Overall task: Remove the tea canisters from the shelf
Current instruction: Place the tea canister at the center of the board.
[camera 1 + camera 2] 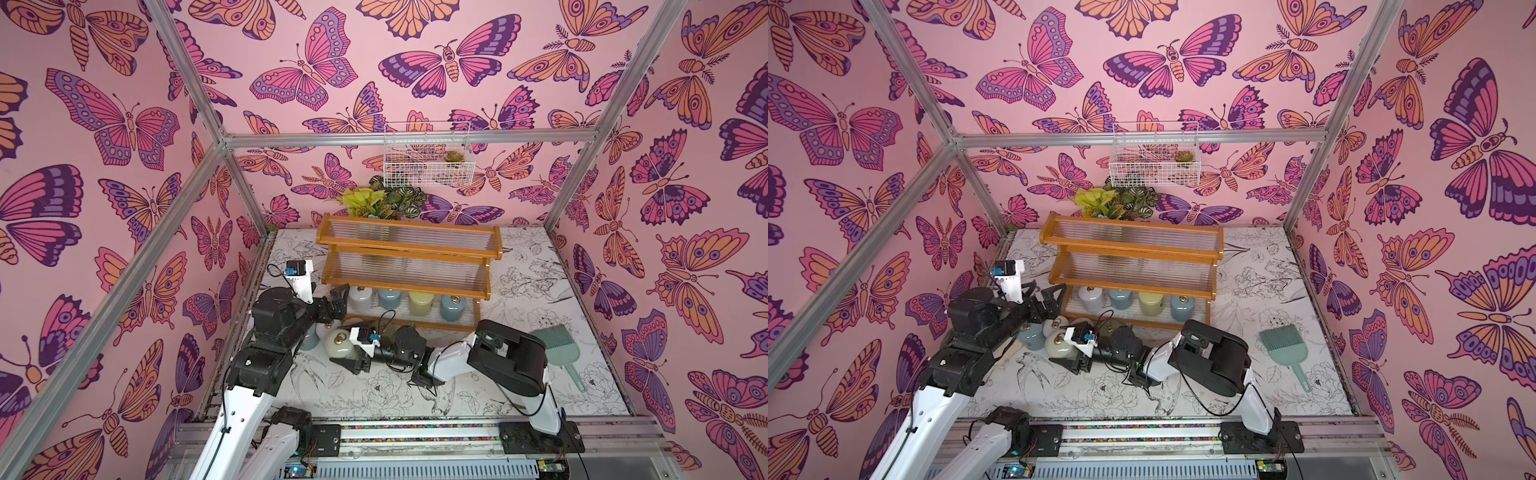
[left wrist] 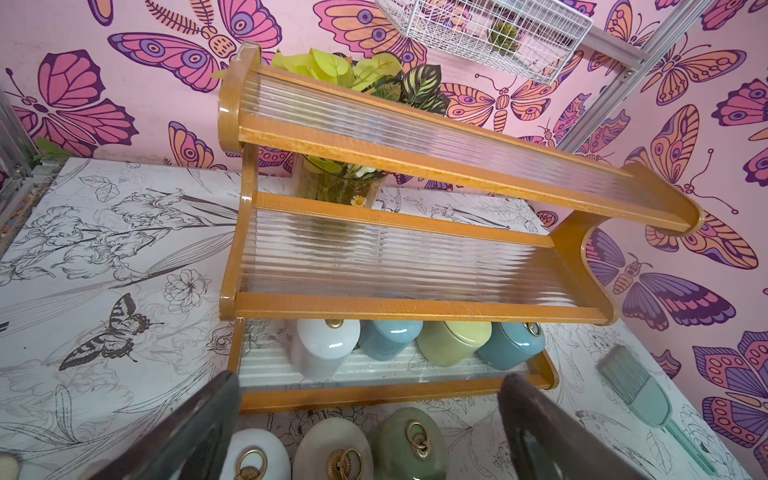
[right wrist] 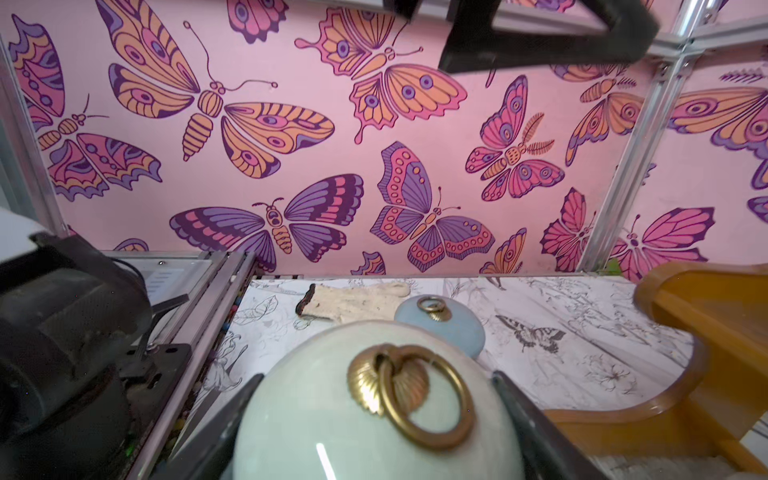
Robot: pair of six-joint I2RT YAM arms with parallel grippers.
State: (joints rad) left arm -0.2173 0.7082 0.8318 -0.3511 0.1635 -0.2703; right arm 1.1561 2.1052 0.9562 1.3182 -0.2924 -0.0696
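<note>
The shelf (image 1: 409, 249) (image 2: 415, 308) stands at the back of the table; its bottom tier holds several tea canisters in white (image 1: 359, 297), blue-grey (image 1: 389, 297) and yellow-green (image 1: 419, 301). My right gripper (image 1: 347, 353) (image 3: 376, 419) is shut on a pale green canister (image 1: 337, 343) (image 3: 332, 415), low in front of the shelf's left end. A blue-grey canister (image 3: 453, 332) stands just beyond it. My left gripper (image 1: 338, 300) (image 2: 370, 380) is open, empty, above three canisters on the table: white (image 2: 253, 451), cream (image 2: 332, 440), sage green (image 2: 409, 453).
A vase of leaves (image 1: 380, 201) stands behind the shelf, under a white wire basket (image 1: 428, 156) on the wall. A green dust brush (image 1: 557, 345) lies to the right. A knitted glove (image 3: 353, 301) lies near the left rail.
</note>
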